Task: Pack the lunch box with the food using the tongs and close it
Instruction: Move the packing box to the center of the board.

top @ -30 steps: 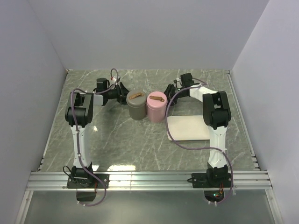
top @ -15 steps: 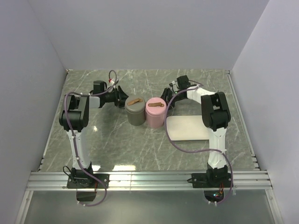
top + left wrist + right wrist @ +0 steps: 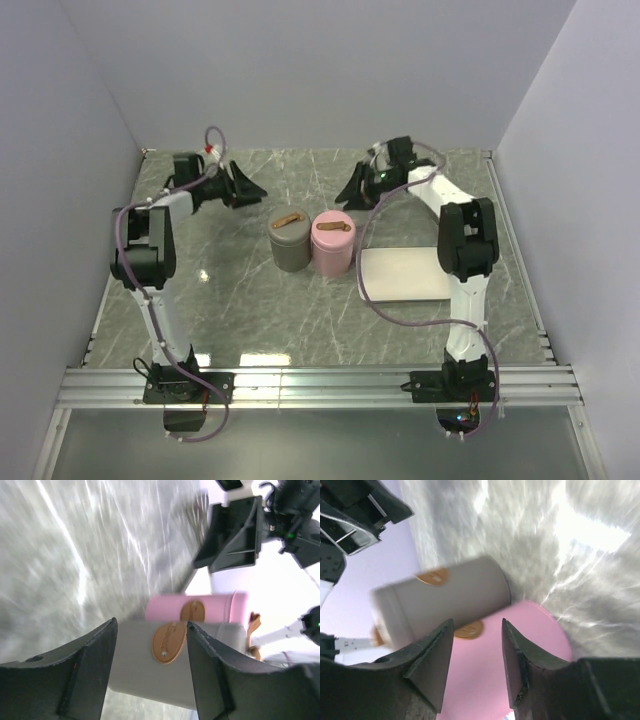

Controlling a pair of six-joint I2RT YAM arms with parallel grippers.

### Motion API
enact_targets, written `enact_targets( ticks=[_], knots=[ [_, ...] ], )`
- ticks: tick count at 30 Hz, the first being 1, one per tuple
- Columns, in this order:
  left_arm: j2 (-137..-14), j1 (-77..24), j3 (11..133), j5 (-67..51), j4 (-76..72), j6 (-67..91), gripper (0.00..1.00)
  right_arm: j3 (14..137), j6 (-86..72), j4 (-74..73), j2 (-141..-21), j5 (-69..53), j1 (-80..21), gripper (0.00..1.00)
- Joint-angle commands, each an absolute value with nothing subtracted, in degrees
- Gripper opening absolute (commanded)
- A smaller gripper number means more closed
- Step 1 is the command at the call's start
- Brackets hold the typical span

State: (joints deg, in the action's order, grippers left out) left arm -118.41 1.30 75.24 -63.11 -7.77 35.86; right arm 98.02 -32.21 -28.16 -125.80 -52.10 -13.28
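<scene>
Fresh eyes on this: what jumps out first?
A grey canister and a pink canister stand side by side mid-table, each with a tan strap on its lid. The left gripper and right gripper hover beyond them, fingers open, holding nothing. A white slab lies to the pink one's right.

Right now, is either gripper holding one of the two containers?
No, the left gripper and right gripper both hang open, clear of the grey container and pink container.

You're in a robot lab cell: bare pale walls (image 3: 300,70) enclose the left end effector (image 3: 248,186) and right end effector (image 3: 350,194). A marble-look bench (image 3: 250,310) lies beneath them, with an aluminium rail (image 3: 320,385) at its far-off near edge.
</scene>
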Motion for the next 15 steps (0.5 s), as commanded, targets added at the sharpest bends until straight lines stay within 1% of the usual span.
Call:
enact_targets(
  ticks=[1,2,3,4,5,6,7,8,12,14,15],
  knots=[
    [-108.8,4.4,83.5,-59.9,1.8,23.0,0.65,107.8,-26.4,-31.3,-119.6,-49.7,-8.3,0.52],
    [-107.7,4.7,86.2,-58.5,5.0,19.7,0.65,109.1,-23.7,-32.0,-118.2,-49.6,-7.5,0.54],
    [-106.4,5.0,87.5,-57.8,7.9,16.1,0.69,110.1,-21.9,-33.1,-117.0,-48.8,-6.3,0.55],
    [-104.1,5.0,88.8,-57.0,15.3,8.0,0.72,110.3,-20.0,-33.8,-115.8,-48.8,-5.8,0.57],
    [-102.8,5.1,91.1,-56.6,18.8,3.9,0.78,110.7,-16.0,-35.7,-113.3,-49.6,-5.4,0.59],
    [-101.6,4.9,92.0,-56.7,21.9,0.6,0.80,110.7,-14.2,-35.7,-112.2,-49.6,-5.0,0.59],
    [-99.1,4.9,92.5,-57.0,25.4,-7.7,0.80,111.3,-12.3,-38.5,-111.3,-51.0,-4.9,0.59],
    [-97.7,4.8,92.5,-57.7,30.1,-11.1,0.80,111.4,-9.4,-40.1,-109.4,-51.4,-5.0,0.57],
    [-89.3,2.2,87.1,-57.0,33.3,-20.6,0.74,108.5,-3.6,-46.7,-104.8,-51.8,-7.3,0.52],
    [-85.4,0.3,85.2,-52.1,35.7,-27.8,0.75,106.9,1.2,-50.3,-102.3,-47.8,-10.2,0.50],
    [-83.9,-5.0,85.1,-49.7,39.3,-33.8,0.76,105.7,2.2,-51.1,-101.3,-46.0,-11.4,0.49]
  ],
)
